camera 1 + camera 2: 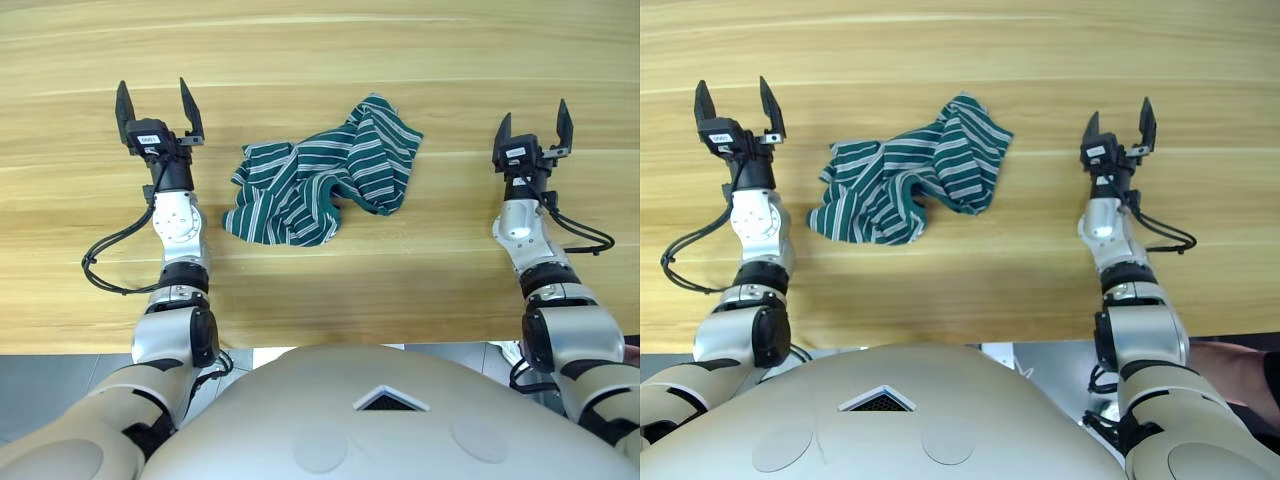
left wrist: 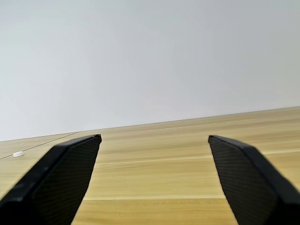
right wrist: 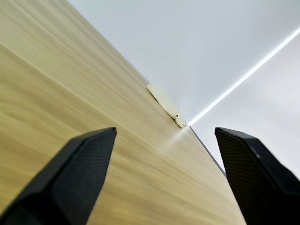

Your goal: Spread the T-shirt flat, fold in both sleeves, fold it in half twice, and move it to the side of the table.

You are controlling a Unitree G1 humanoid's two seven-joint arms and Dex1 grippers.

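Nearest: two arms laid forward over the near edge of the table (image 1: 320, 290), one per side. Ahead of them, two grippers, two fingers apiece. Left gripper (image 1: 153, 92) with fingers spread wide, nothing between them, pointing away across the wood. Right gripper (image 1: 535, 113) likewise splayed and empty, well apart from the cloth. Probably set this way on purpose: symmetric, outside the heap, ready to come in from both flanks without dragging fabric early.

Between the two grippers, nearer the left one: one T-shirt (image 1: 320, 178), green with pale stripes, crumpled into a bunched heap on the table, folds doubled over themselves, no sleeve clearly told from body. Touched by neither gripper. Judged as the very start: spreading flat not yet done, sleeves and both half-folds to follow, then the shift to the side. Likely needs edges or corners pinched and pulled outward, one per gripper.

Farther off, wood planks running crosswise. From the right wrist, one pale flat object (image 3: 165, 100) at the far table edge, too blurred to name. From the left wrist, one small white speck (image 2: 18, 153) on the wood.
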